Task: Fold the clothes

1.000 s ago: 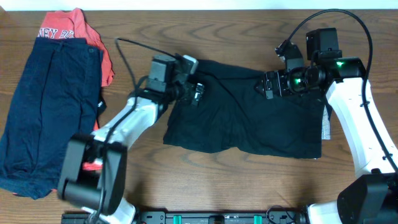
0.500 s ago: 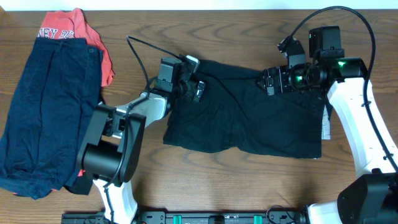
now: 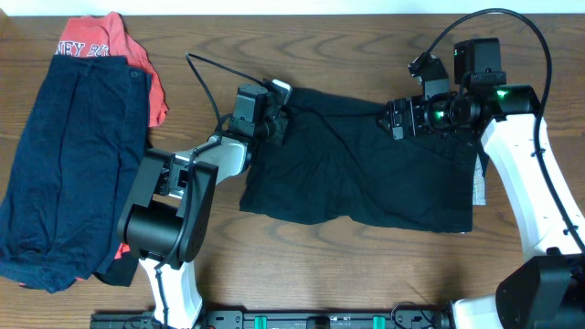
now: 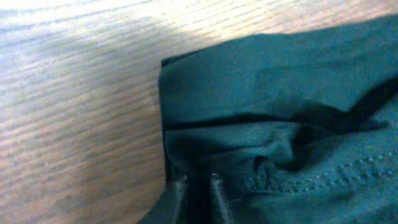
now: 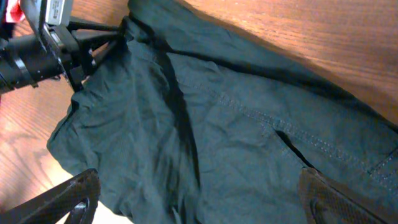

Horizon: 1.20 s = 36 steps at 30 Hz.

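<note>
The black garment [image 3: 356, 174] lies spread flat mid-table, one of the clothes. My left gripper [image 3: 279, 123] sits at its top-left corner. In the left wrist view its fingers [image 4: 214, 190] stand close together with a fold of the dark fabric [image 4: 280, 93] pinched between them, so that gripper [image 4: 198, 186] is shut on the corner. My right gripper [image 3: 395, 119] hovers over the garment's top-right part. Its two fingers [image 5: 68, 199] stand wide apart above the cloth [image 5: 236, 137], and nothing is in them.
Navy shorts [image 3: 73, 164] lie folded at the far left, partly over a red lettered tee [image 3: 114, 41]. A pale label [image 3: 478, 187] shows at the black garment's right edge. A black cable [image 3: 206, 78] loops over the wood behind the left arm.
My left gripper has gone from open to shut on the black garment's top-left corner, after the left arm shifted its pose. The right gripper barely moved and stays open.
</note>
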Each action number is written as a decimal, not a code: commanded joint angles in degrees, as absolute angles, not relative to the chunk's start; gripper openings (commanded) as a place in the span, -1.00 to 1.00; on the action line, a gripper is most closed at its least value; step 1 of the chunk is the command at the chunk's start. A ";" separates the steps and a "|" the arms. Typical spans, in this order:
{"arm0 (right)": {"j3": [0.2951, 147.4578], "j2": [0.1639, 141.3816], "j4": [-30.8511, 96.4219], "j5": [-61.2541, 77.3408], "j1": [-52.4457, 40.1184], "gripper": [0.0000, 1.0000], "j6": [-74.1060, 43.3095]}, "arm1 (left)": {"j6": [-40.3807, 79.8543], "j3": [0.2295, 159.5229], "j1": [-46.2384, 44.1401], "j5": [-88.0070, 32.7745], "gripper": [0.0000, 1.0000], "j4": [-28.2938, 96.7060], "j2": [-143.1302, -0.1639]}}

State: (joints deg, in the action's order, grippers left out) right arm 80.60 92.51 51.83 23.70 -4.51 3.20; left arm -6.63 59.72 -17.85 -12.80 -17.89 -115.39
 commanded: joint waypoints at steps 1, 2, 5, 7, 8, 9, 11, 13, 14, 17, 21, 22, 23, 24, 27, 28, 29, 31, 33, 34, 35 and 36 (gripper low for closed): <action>80.93 91.61 51.59 23.79 -4.03 0.99 3.75 | -5.91 60.80 -17.72 -12.38 -0.81 -18.24 -112.66; 80.93 91.61 51.55 23.79 -4.03 0.99 3.75 | -5.58 60.80 -17.72 -12.38 -0.83 -18.17 -111.81; 80.93 91.61 51.42 23.79 -4.03 0.98 3.75 | -5.28 60.80 -17.72 -12.40 -0.87 -17.93 -109.14; 80.93 91.61 51.37 23.79 -4.03 0.98 3.75 | -5.30 60.80 -17.72 -12.40 -0.86 -18.00 -107.85; 80.93 91.61 51.35 23.79 -4.03 0.99 3.75 | -5.32 60.80 -17.72 -12.40 -0.87 -18.15 -107.59; 80.93 91.61 51.35 23.79 -4.03 0.98 3.75 | -5.32 60.80 -17.72 -12.40 -0.86 -18.28 -107.53; 80.93 91.61 51.37 23.79 -4.03 0.99 3.75 | -5.32 60.77 -17.72 -12.43 -0.55 -18.24 -107.59; 80.93 91.61 51.37 23.79 -4.03 0.98 3.75 | -5.56 60.77 -17.76 -13.74 0.09 -17.89 -107.72; 80.93 91.61 51.35 23.79 -4.03 0.98 3.75 | -6.50 60.77 -17.76 -14.81 0.23 -17.76 -107.77; 80.93 91.61 50.96 23.81 -4.03 0.98 3.73 | -10.13 60.77 -17.78 -17.17 0.28 -16.93 -107.81; 80.93 91.61 50.74 23.81 -4.14 0.98 3.70 | -10.50 60.77 -17.76 -17.12 0.20 -16.82 -107.81; 80.93 91.61 50.74 23.81 -4.14 0.98 3.70 | -10.52 60.77 -17.76 -17.12 0.20 -16.82 -107.81; 80.93 91.61 50.76 23.81 -4.14 0.99 3.70 | -10.55 60.77 -17.76 -17.10 0.21 -16.82 -107.81; 80.93 91.61 50.76 23.81 -4.14 0.98 3.70 | -10.74 60.77 -17.76 -17.10 0.25 -16.82 -107.87; 80.93 91.61 50.76 23.81 -4.14 0.98 3.70 | -10.76 60.77 -17.76 -17.10 0.38 -16.80 -108.31; 80.93 91.61 50.74 23.81 -4.14 0.98 3.70 | -10.76 60.80 -17.76 -17.10 0.41 -16.80 -108.62; 80.93 91.61 50.76 23.81 -4.14 0.98 3.70 | -10.76 60.77 -17.76 -17.10 0.43 -16.82 -108.99; 80.93 91.61 50.76 23.81 -4.14 0.99 3.70 | -10.76 60.80 -17.76 -17.10 0.43 -16.80 -109.62; 80.93 91.61 50.76 23.81 -4.14 0.98 3.73 | -10.74 60.77 -17.76 -17.10 0.43 -16.80 -110.10; 80.93 91.61 50.76 23.81 -4.14 0.98 3.73 | -10.72 60.77 -17.76 -17.10 0.43 -16.78 -110.13; 80.93 91.61 50.76 23.81 -4.14 0.98 3.73 | -10.72 60.77 -17.76 -17.10 0.43 -16.78 -110.13; 80.93 91.61 50.76 23.81 -4.14 0.99 3.73 | -10.70 60.80 -17.78 -17.12 0.43 -16.82 -110.13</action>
State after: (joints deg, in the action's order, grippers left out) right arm 80.60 92.51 50.94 23.59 -4.51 3.18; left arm -10.20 59.79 -17.85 -16.43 -16.86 -109.34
